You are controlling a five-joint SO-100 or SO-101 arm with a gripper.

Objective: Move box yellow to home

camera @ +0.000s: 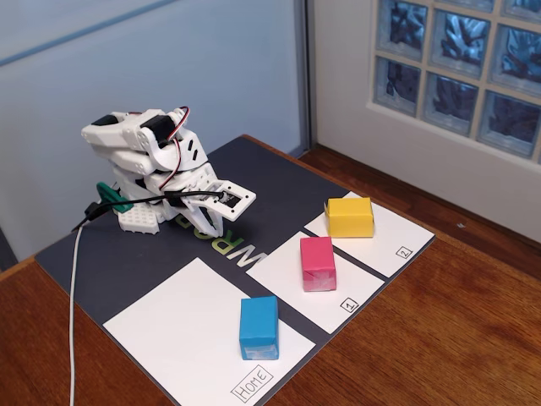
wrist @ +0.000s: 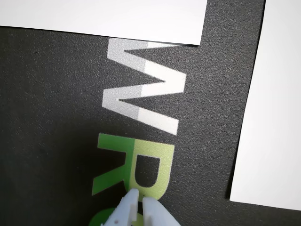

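The yellow box (camera: 349, 216) sits on the white sheet labelled "2" (camera: 397, 241) at the right of the dark mat. The Home sheet (camera: 169, 326), the largest white square, lies at the front left with a blue block (camera: 259, 326) on it. My gripper (camera: 211, 227) is folded down at the back of the mat, far from the yellow box. In the wrist view its fingertips (wrist: 139, 197) are shut and empty just above the green letter R on the mat; no box shows there.
A pink block (camera: 318, 263) sits on the sheet labelled "1" (camera: 287, 275) between the other two. A white cable (camera: 74, 304) runs off the mat's left edge. The mat (camera: 127, 254) lies on a wooden table (camera: 456, 330). Two white sheet edges show in the wrist view (wrist: 273, 117).
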